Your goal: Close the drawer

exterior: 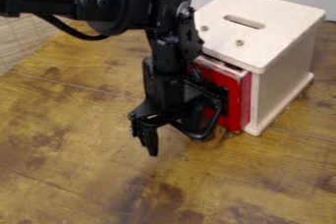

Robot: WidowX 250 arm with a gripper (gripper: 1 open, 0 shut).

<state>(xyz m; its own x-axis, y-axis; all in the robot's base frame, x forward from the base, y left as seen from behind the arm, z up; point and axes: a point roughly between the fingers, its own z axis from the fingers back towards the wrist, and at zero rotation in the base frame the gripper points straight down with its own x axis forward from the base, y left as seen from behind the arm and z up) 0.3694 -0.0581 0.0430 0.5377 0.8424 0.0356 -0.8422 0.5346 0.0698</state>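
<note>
The red drawer [231,92] sticks out a little from the front of the cream-white cabinet [269,51]. Its black looped handle [205,122] hangs out in front, low and toward me. My black gripper [148,136] points down just left of the handle, close to the wooden table. Its fingers look close together with nothing held between them. My arm hides the drawer's left part and most of its black front plate.
The cabinet has a slot [245,20] on top and stands at the back right of the wooden table [79,169]. A pale mesh surface [19,41] lies at the far left edge.
</note>
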